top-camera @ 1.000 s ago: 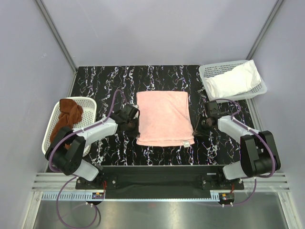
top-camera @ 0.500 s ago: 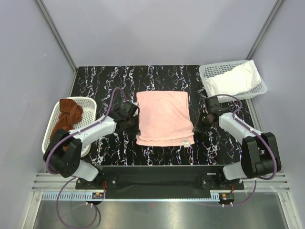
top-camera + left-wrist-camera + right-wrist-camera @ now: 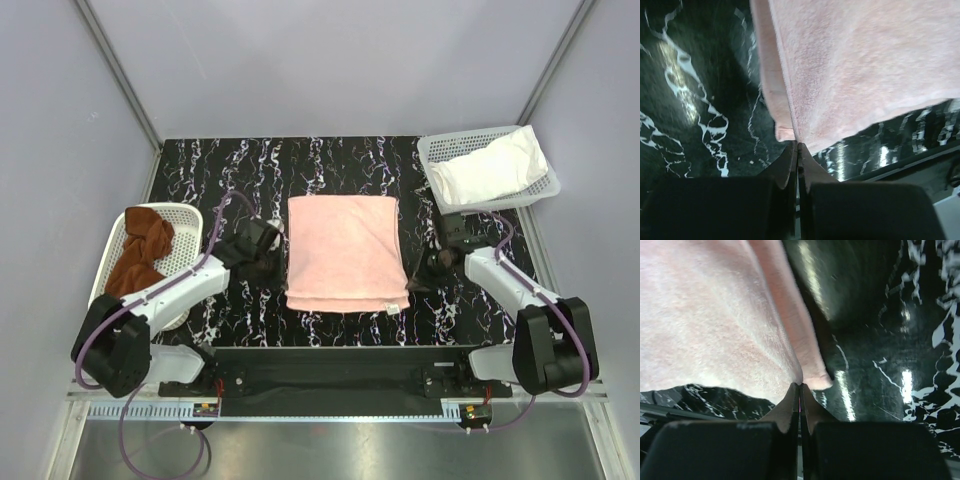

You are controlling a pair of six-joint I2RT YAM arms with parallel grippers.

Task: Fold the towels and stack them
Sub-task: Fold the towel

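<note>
A pale pink towel lies folded at the middle of the table, two layers showing at its side edges. My left gripper is shut on its upper layer's near left corner, with the cloth pinched between the tips. My right gripper is shut at the near right corner, tips pinching the upper layer. A white towel lies bunched in the back right basket. A rust-brown towel is crumpled in the left basket.
The table top is black marble with white veins. A white mesh basket stands at the back right corner, and another at the left edge beside my left arm. Grey walls close in the back and sides.
My left gripper rose a little with the towel's corner. The right jaws stayed shut. The pink towel's upper near corners rose a little and its outline squared up.
</note>
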